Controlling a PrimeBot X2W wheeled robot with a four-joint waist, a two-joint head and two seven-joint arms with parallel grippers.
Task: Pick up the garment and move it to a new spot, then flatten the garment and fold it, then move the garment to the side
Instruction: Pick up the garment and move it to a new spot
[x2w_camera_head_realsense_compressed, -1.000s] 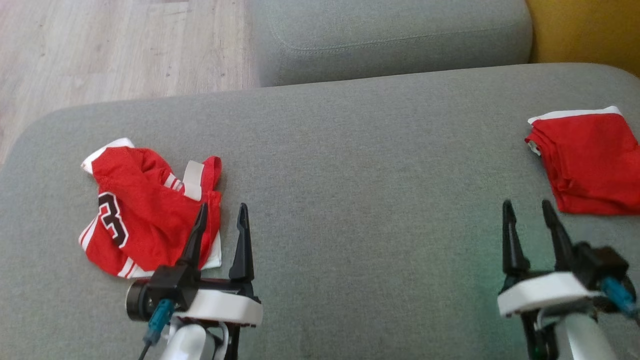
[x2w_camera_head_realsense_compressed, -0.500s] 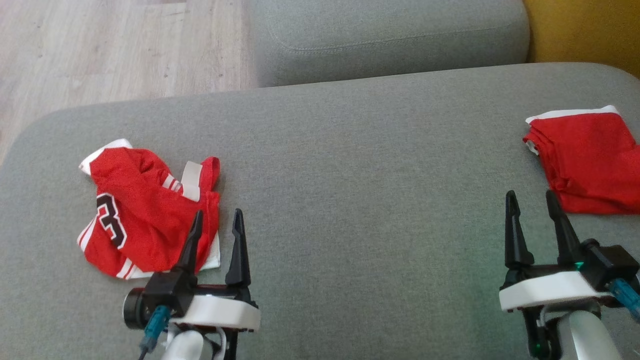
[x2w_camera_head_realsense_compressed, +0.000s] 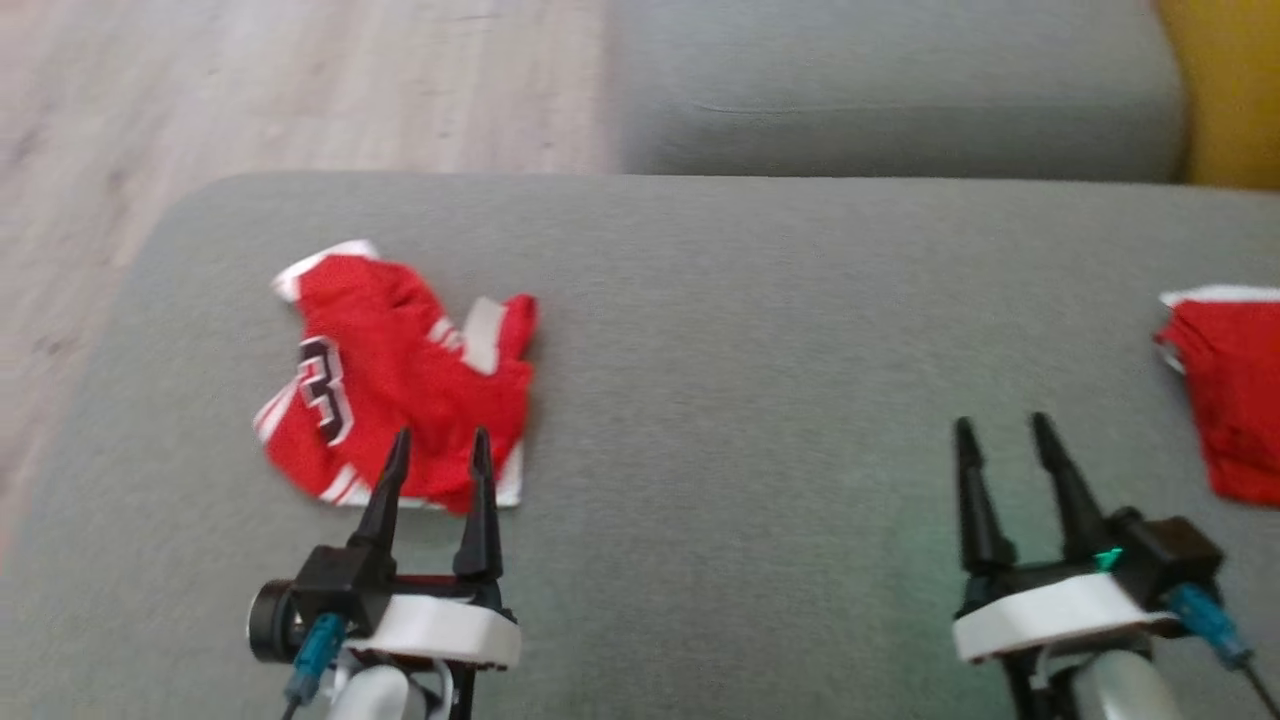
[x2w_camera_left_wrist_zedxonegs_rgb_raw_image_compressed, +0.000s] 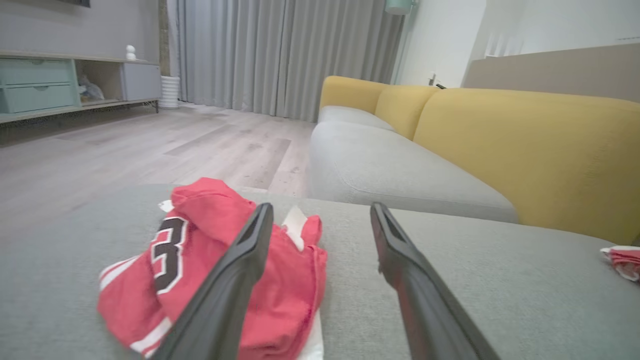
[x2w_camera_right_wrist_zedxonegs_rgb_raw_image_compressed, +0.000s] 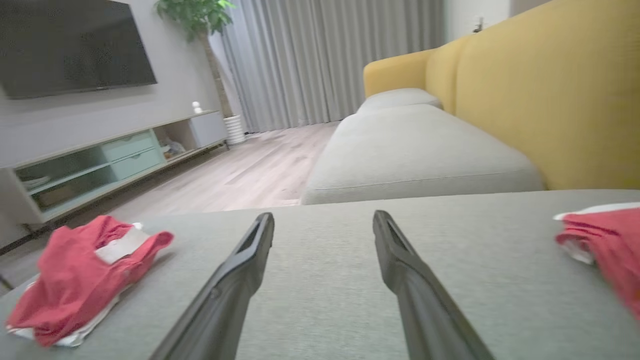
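Note:
The garment (x2w_camera_head_realsense_compressed: 400, 390) is a crumpled red jersey with white trim and a black "3", lying on the left part of the grey sofa seat (x2w_camera_head_realsense_compressed: 750, 330). My left gripper (x2w_camera_head_realsense_compressed: 441, 437) is open, and its fingertips reach over the jersey's near edge. In the left wrist view the garment (x2w_camera_left_wrist_zedxonegs_rgb_raw_image_compressed: 207, 210) lies low and left, partly behind the left finger of my open left gripper (x2w_camera_left_wrist_zedxonegs_rgb_raw_image_compressed: 321, 207). My right gripper (x2w_camera_head_realsense_compressed: 1002, 422) is open above bare cushion, far from the jersey. In the right wrist view the garment (x2w_camera_right_wrist_zedxonegs_rgb_raw_image_compressed: 75, 280) lies far left of my right gripper (x2w_camera_right_wrist_zedxonegs_rgb_raw_image_compressed: 322, 215).
A second red garment (x2w_camera_head_realsense_compressed: 1230, 400), folded, lies at the seat's right edge, also visible as the folded garment (x2w_camera_right_wrist_zedxonegs_rgb_raw_image_compressed: 610, 250) in the right wrist view. Another grey cushion (x2w_camera_head_realsense_compressed: 880, 100) and a yellow backrest (x2w_camera_head_realsense_compressed: 1230, 90) stand behind. Wooden floor (x2w_camera_head_realsense_compressed: 250, 90) lies beyond the seat's left end.
The head view has swung left, so everything in the picture slid right. My left gripper's fingertips now both lie over the jersey's near edge instead of straddling its right edge. Both grippers stayed open.

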